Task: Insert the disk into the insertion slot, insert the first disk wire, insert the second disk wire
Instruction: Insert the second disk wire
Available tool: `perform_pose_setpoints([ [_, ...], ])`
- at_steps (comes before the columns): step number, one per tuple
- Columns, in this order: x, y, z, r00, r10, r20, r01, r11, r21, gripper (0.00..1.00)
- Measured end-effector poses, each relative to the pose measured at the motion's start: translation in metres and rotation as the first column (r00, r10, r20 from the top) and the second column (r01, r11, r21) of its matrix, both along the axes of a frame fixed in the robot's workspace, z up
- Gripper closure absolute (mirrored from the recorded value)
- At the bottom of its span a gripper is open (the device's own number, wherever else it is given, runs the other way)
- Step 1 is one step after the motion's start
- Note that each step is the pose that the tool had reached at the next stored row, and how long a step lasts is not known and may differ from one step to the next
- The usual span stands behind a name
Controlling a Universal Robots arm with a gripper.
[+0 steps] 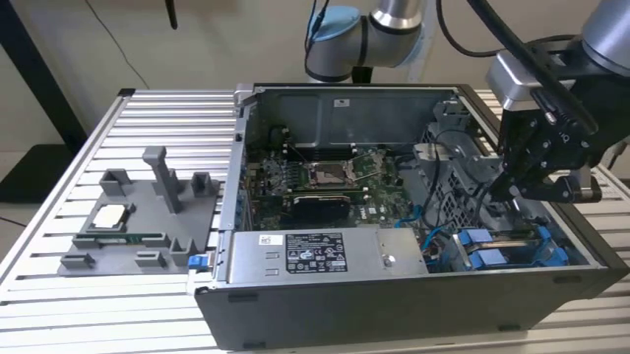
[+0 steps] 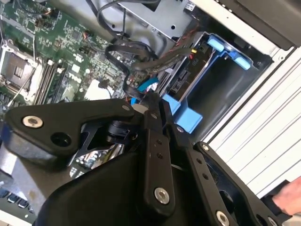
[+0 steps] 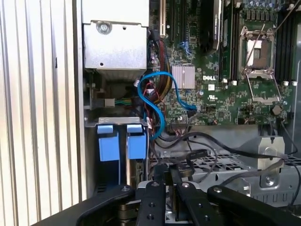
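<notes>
Power-supply box (image 1: 325,254), at the case's near edge: it carries a small white sticker (image 1: 271,239) with a code patch and a wide black label (image 1: 317,259) with white print and tiny signs. I can read no word on either.
Case rear wall (image 1: 394,118): one small white sticker (image 1: 341,102), with print too fine for me to read.
Motherboard (image 3: 221,101): a short white maker's mark (image 3: 207,75) beside the silver heatsink (image 3: 183,76), with small white signs just below it.
Metal bracket (image 2: 164,19), in the second wrist view: a white sticker (image 2: 189,6) at its corner, which I can't read.
</notes>
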State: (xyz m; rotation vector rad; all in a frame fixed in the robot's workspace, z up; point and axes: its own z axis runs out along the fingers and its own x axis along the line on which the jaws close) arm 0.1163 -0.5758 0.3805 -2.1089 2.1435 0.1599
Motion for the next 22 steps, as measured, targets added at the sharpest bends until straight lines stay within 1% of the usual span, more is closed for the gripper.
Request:
perform_pose_setpoints([
  [3,0.0,0.0,-0.0053,1.0,0.0,0.0,0.0,1.0,-0.0013,0.84],
  [4,0.0,0.0,-0.0065,1.0,0.0,0.0,0.0,1.0,-0.0035,0.84],
  [6,0.0,0.0,-0.0066,1.0,0.0,0.0,0.0,1.0,-0.005,0.84],
  [13,0.0,0.0001,-0.0074,1.0,0.0,0.0007,0.0,1.0,-0.0056,0.84],
  [14,0.0,0.0,-0.008,1.0,0.0,0.0022,0.0,1.0,-0.0058,0.84],
  [18,0.0,0.0,-0.0118,0.9999,0.0,0.0159,0.0,0.9999,-0.0109,0.84],
  [22,0.0,-0.0012,-0.0162,0.9997,0.0,0.0256,0.0,0.9999,-0.0124,0.84],
])
